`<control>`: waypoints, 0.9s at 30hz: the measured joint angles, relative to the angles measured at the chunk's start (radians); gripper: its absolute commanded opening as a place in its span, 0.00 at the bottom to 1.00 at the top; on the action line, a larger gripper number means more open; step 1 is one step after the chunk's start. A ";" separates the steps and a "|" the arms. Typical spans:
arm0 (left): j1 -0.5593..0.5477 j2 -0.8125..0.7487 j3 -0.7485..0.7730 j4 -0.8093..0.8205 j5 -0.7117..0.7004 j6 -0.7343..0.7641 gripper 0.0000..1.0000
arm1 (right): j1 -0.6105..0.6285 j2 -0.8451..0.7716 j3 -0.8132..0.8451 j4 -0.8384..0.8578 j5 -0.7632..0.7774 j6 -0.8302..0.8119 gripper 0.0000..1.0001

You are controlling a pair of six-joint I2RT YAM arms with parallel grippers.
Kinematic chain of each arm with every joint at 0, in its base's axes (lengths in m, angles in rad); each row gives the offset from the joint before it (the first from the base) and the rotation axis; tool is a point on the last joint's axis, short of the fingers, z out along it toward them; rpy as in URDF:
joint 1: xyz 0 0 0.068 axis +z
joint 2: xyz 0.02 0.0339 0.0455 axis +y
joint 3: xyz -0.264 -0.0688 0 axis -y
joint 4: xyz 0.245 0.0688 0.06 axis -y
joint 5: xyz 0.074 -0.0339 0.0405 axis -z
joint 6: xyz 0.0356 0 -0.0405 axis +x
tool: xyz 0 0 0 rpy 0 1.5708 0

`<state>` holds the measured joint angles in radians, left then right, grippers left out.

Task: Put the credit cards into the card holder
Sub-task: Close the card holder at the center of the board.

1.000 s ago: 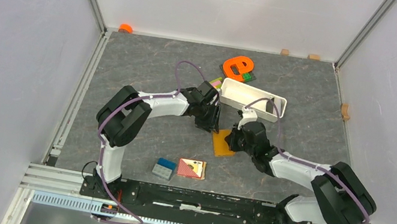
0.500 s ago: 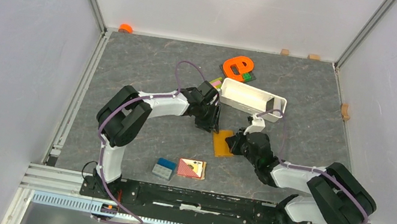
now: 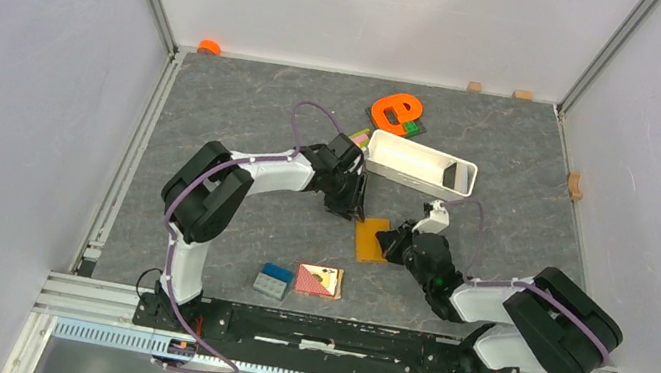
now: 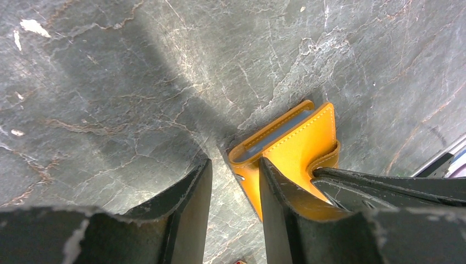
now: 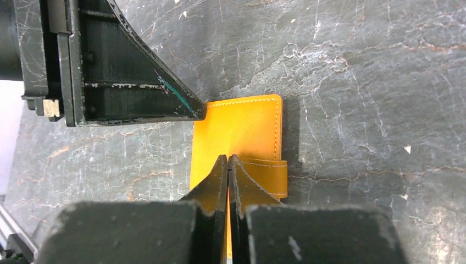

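The tan-orange card holder (image 3: 368, 239) lies folded on the dark stone table, its strap (image 5: 270, 177) wrapped over one edge. My left gripper (image 3: 348, 208) is open with a narrow gap; in the left wrist view (image 4: 234, 163) one finger rests on the holder (image 4: 301, 140) at its corner. My right gripper (image 3: 394, 244) is shut, and its tips (image 5: 227, 158) press down on the holder's top (image 5: 242, 125) beside the strap. A grey-blue strip (image 4: 277, 133) shows in the holder's edge; I cannot tell if it is lining or a card. No loose credit cards are in view.
A white rectangular tray (image 3: 413, 152) stands just behind the grippers, with an orange letter-shaped piece (image 3: 395, 111) behind it. A blue-and-grey block (image 3: 272, 280) and a red-and-tan tile (image 3: 319, 280) lie near the front. Walls enclose the table on three sides.
My right wrist has turned, its shut gripper staying on the holder. The left arm and the holder have hardly moved.
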<state>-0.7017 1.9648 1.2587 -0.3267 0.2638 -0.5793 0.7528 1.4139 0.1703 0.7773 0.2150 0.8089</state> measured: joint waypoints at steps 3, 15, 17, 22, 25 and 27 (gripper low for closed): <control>0.005 0.002 0.001 0.000 0.008 0.000 0.45 | 0.008 0.001 -0.026 0.036 0.010 0.039 0.00; 0.012 0.000 0.001 0.005 0.025 0.000 0.60 | 0.024 -0.020 -0.013 -0.005 0.031 0.055 0.05; 0.017 -0.007 0.001 0.005 0.023 0.002 0.65 | 0.029 -0.074 0.035 -0.131 0.031 0.008 0.12; 0.073 -0.036 -0.002 -0.021 -0.019 0.015 0.76 | 0.033 -0.110 0.229 -0.507 0.027 -0.153 0.38; 0.132 -0.070 -0.005 -0.048 -0.052 0.026 0.82 | 0.032 -0.110 0.347 -0.717 0.027 -0.243 0.55; 0.175 -0.111 -0.005 -0.070 -0.094 0.045 0.86 | 0.027 -0.111 0.418 -0.828 0.030 -0.293 0.66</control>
<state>-0.5262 1.8538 1.2533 -0.3969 0.1699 -0.5343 0.7799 1.3029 0.5884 -0.0509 0.2447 0.5163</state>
